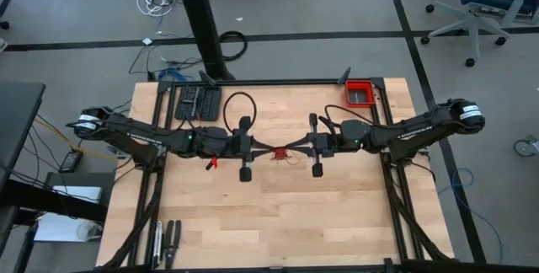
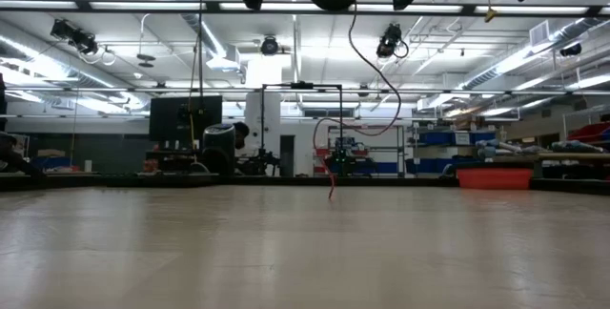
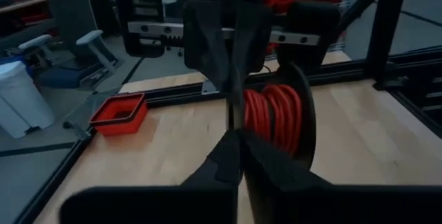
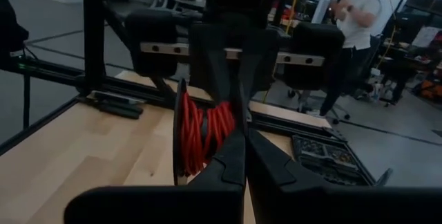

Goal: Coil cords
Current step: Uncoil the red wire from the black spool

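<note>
Wooden table [image 1: 278, 222] carries red bin [image 1: 360, 93] beyond red cord [image 1: 278, 152].

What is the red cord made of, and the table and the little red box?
Cord: thin, bendy, wound in tight loops; likely plastic-coated wire or string, can't tell which. Table: pale wood, plank seams and grain showing, matte. Box: looks like smooth moulded plastic.

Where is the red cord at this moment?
In the high view the red cord is at the table's middle, stretched between the left gripper and the right gripper, above the wood.
</note>
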